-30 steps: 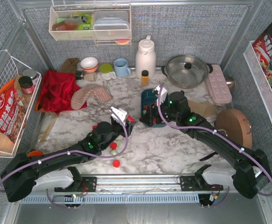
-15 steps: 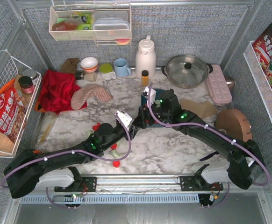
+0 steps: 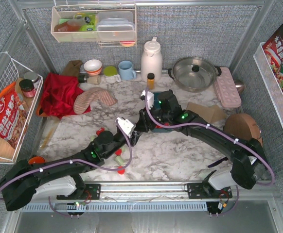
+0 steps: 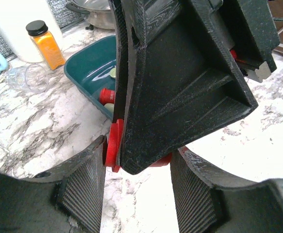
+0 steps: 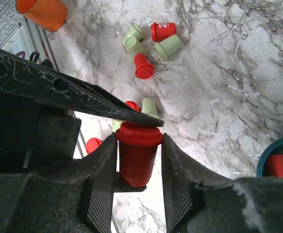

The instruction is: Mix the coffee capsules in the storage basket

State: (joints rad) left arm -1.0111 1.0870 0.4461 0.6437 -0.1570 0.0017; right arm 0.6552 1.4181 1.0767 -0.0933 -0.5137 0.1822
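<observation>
In the overhead view, just left of centre, the left gripper (image 3: 133, 132) is tip to tip with the right gripper (image 3: 142, 127) above the white marble table (image 3: 180, 155). Both clamp one bright red tapered coffee capsule (image 5: 137, 153). The left fingers press on its ends and the right pads (image 5: 102, 179) on its sides. Loose red and mint-green capsules (image 5: 149, 43) lie on the marble at the upper centre of the right wrist view. The dark teal rectangular storage basket (image 4: 90, 65), with a few capsules in it, sits upper left in the left wrist view.
</observation>
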